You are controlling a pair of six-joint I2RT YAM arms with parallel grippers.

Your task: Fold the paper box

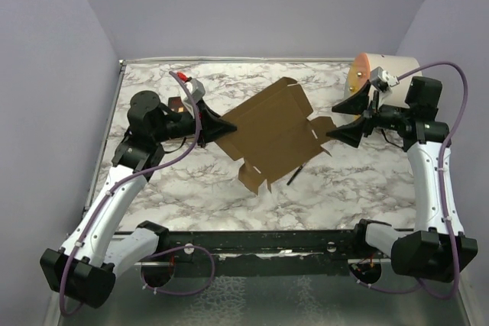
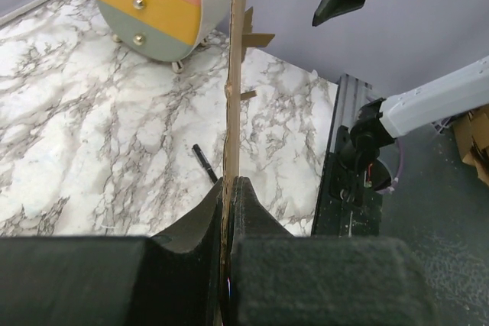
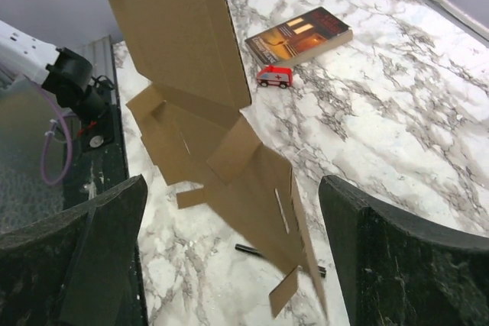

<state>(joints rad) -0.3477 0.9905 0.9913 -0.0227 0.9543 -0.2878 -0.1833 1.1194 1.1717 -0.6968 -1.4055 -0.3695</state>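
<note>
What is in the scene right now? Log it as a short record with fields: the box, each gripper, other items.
paper box: unfolded sheet, held above the table, flaps loose
left gripper: shut on one edge of the sheet
right gripper: open, fingers either side of the opposite end, not gripping
beneath the sheet: black pen lying on the marble table
elsewhere: book, red toy vehicle, cream cylinder
</note>
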